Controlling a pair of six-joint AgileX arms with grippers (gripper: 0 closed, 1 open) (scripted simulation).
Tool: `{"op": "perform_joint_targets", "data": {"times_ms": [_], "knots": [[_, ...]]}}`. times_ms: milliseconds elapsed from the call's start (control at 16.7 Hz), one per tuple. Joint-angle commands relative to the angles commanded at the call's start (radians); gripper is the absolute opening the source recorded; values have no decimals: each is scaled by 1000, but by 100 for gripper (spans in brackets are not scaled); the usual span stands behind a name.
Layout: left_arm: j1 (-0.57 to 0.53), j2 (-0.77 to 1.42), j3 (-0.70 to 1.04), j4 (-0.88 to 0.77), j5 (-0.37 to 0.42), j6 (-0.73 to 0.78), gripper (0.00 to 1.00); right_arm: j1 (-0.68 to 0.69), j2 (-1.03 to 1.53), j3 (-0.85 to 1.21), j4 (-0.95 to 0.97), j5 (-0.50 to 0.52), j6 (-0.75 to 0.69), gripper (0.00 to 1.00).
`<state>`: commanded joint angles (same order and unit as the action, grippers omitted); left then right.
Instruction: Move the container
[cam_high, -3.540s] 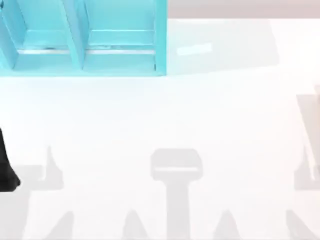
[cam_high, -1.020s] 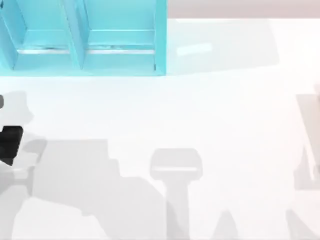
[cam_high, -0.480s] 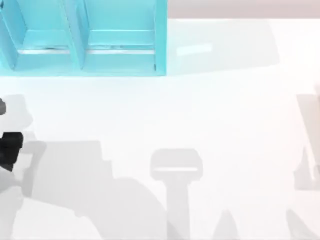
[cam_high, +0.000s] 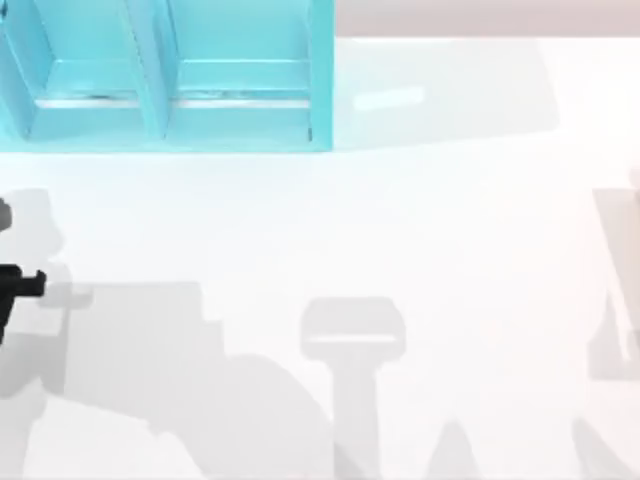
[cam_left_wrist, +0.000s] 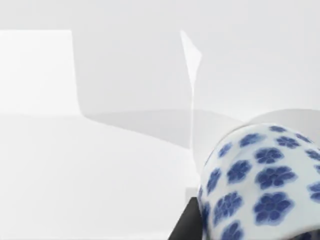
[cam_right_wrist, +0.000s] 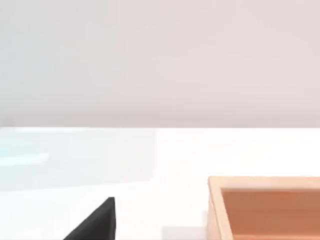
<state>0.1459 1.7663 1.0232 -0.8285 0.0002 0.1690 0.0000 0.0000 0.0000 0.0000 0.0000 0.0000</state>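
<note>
The container (cam_high: 165, 75) is a large turquoise box with thick walls and an inner divider, standing at the table's far left and cut off by the top view's edge. My left gripper (cam_high: 18, 288) shows as a dark piece at the left edge, well in front of the container and apart from it. In the left wrist view a white cup with blue flowers (cam_left_wrist: 260, 180) sits very close, with a black part of the gripper (cam_left_wrist: 189, 225) beside it. A black tip of my right gripper (cam_right_wrist: 95, 224) pokes into the right wrist view.
A shallow wooden-orange box (cam_right_wrist: 265, 207) lies near the right gripper. The white table (cam_high: 420, 230) spreads out between the two arms, crossed by grey shadows of the arms.
The left arm's dark end rose from the lower left edge to mid-left, then slid slightly back toward the left edge. Its shadow spread over the front left. The container stayed put.
</note>
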Motion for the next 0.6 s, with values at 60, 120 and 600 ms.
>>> {"op": "perform_joint_targets", "data": {"times_ms": [60, 120, 600], "knots": [[0, 0, 0, 0, 0, 0, 10, 0, 0, 0, 0, 0, 0, 100], [0, 0, 0, 0, 0, 0, 2, 0, 0, 0, 0, 0, 0, 100], [0, 0, 0, 0, 0, 0, 0, 0, 0, 0, 0, 0, 0, 100]]}}
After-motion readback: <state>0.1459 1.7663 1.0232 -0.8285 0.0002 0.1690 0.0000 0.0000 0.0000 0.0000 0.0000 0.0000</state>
